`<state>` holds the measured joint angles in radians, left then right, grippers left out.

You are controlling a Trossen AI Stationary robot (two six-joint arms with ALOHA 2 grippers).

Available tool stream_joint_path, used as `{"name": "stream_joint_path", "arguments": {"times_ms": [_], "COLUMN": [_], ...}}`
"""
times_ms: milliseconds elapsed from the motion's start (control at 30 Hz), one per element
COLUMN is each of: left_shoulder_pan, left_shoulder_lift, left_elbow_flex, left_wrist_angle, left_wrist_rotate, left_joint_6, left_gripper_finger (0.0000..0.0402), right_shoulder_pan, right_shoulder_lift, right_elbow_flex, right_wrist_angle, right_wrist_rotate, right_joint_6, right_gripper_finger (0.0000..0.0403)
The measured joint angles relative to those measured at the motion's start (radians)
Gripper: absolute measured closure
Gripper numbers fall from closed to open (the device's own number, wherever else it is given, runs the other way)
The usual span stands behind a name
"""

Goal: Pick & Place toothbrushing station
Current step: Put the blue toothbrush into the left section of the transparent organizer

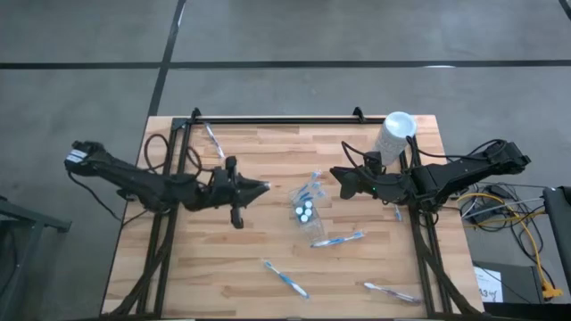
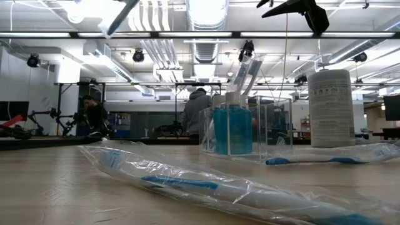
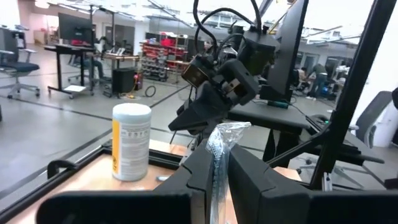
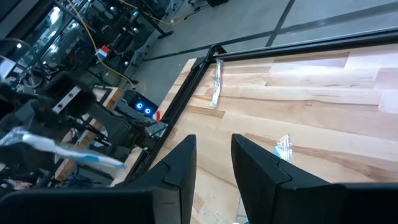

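At the table's near edge, a wrapped brush [image 2: 187,182] is left lying flat, with another [image 2: 325,160] a bit further in. Past those, the clear holder [image 2: 275,125] is seen mid-table with blue tubes [image 2: 230,128] and a couple of brushes stood in it.

The left gripper [image 1: 259,187] is hovered beside the holder, on its left, clamped tight on a wrapped held brush [image 3: 219,143]. So the carry step looks to be underway. Next, that brush probably needs to be lined up over the holder, tipped upright and let go.

The right gripper [image 1: 342,181] is parked on the holder's other side, fingers apart, nothing in them. Furthest back, the white cylinder [image 2: 329,106] isn't touched.
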<state>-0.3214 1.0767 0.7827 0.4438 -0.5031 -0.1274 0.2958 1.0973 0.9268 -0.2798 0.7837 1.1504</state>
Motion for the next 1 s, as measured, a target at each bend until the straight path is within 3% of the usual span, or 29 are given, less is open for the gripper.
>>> {"name": "stream_joint_path", "arguments": {"times_ms": [567, 733, 1000], "left_shoulder_pan": [0.433, 0.481, 0.484], "left_shoulder_lift": [0.005, 0.023, 0.123], "left_elbow_flex": [0.009, 0.002, 0.000], "left_wrist_angle": [0.046, 0.132, 0.304], "left_wrist_rotate": [0.710, 0.806, 0.852], "left_joint_6": [-0.075, -0.103, -0.109], "left_gripper_finger": [0.0362, 0.0362, 0.0362], "right_shoulder_pan": [0.000, 0.000, 0.000], "right_shoulder_lift": [0.000, 0.000, 0.000], "right_elbow_flex": [0.000, 0.000, 0.000], "right_wrist_angle": [0.000, 0.000, 0.000], "right_wrist_rotate": [0.000, 0.000, 0.000], "right_joint_6": [0.000, 0.001, 0.001], "right_gripper_finger": [0.0305, 0.0305, 0.0305]}}
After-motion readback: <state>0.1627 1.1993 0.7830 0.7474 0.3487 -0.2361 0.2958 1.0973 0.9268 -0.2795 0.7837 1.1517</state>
